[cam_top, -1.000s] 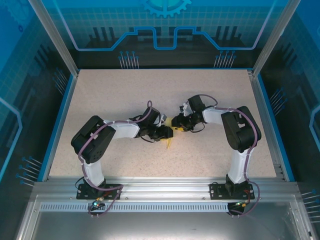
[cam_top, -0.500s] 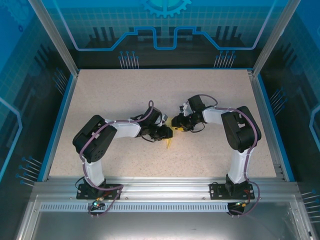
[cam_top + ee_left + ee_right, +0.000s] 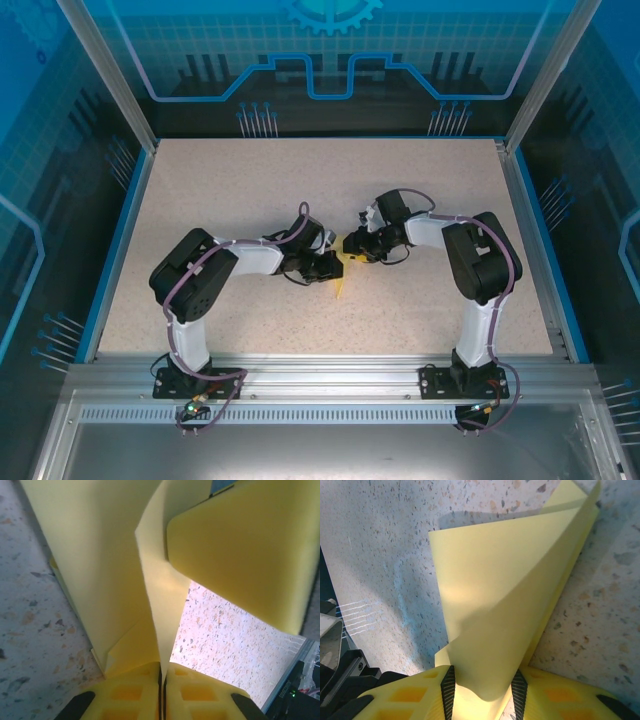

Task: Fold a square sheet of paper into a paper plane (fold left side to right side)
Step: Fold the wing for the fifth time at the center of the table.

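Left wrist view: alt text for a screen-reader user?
The left gripper is shut on the thin edge of the folded yellow paper, which rises up the frame in creased layers. Speckled table shows on both sides.

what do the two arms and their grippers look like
Both the left arm and right arm have white links with bulky black joint housings, and purple cables loop along them. The left gripper and right gripper have bright yellow fingers moulded with square pockets; the right one's show black ribbed pads inside.

Bright even light, blurred near foreground, sheen on paper [image 3: 159, 587]
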Robot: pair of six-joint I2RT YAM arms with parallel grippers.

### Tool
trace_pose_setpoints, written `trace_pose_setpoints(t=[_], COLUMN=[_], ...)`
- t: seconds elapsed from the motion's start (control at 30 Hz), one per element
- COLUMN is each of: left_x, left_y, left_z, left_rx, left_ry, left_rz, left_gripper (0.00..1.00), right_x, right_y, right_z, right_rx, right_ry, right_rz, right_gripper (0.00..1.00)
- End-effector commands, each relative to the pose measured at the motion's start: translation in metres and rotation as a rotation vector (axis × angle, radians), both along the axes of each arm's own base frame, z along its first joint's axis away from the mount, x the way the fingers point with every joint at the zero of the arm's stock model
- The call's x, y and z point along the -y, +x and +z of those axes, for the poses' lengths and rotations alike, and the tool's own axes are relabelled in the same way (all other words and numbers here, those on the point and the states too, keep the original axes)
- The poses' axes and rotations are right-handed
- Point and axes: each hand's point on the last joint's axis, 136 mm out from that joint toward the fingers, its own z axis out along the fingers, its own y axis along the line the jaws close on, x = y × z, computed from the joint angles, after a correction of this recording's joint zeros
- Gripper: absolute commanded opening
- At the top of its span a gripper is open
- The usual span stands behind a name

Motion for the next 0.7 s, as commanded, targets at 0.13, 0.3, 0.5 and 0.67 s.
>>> trace_pose_setpoints(t=[0.13,0.3,0.5,0.67], left_x=[0.008,0.001,-0.016,-0.036], left_y=[-0.002,0.000,0.007,0.022], left_z=[0.007,0.024,0.038,0.051], left_rx=[0.023,0.052,0.067,0.077], left_ry=[-0.043,-0.083,-0.107,-0.113], left_rz=[-0.042,-0.028,0.032,0.088], left_gripper=[0.21,0.25,0.39,0.44], right_x=[-0.001,-0.001,-0.001,-0.001], right_y=[-0.027,-0.027,-0.027,-0.027], right_z=[-0.041,-0.041,-0.041,-0.040], right_rx=[-0.086,-0.087,-0.085,-0.086], right_ry=[-0.072,-0.073,-0.077,-0.079], right_rz=[0.050,0.050,0.056,0.058], right_gripper=[0.38,0.38,0.38,0.38])
